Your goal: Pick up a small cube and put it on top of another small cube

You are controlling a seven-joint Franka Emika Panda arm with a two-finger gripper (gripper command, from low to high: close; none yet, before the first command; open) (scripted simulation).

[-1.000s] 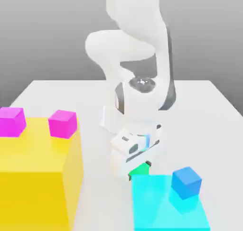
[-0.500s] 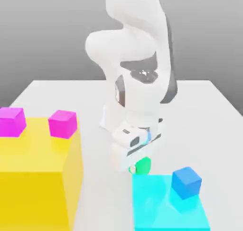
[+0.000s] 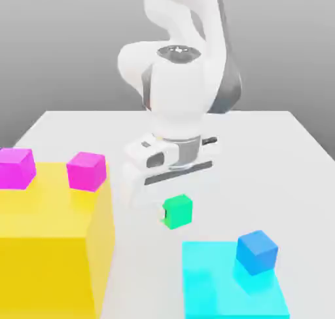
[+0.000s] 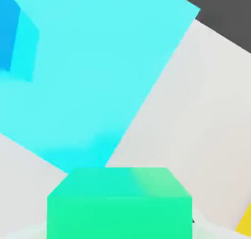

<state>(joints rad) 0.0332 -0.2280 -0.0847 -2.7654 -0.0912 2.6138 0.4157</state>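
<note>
While the white robot arm (image 3: 176, 95) stands in the upper middle of the exterior view, its gripper (image 3: 175, 206) is closed on the green cube (image 3: 177, 211), which hangs in the air near the middle of the picture, above the white table (image 3: 275, 154). Two pink cubes (image 3: 86, 171) sit on the big yellow block (image 3: 52, 245) at the lower left. A blue cube (image 3: 256, 251) sits on the light blue pad (image 3: 216, 285) at the lower right.

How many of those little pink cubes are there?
2. Both sit on top of the big yellow block: one pink cube at the exterior view's far left edge, the other pink cube nearer the arm. None seem hidden.
</note>
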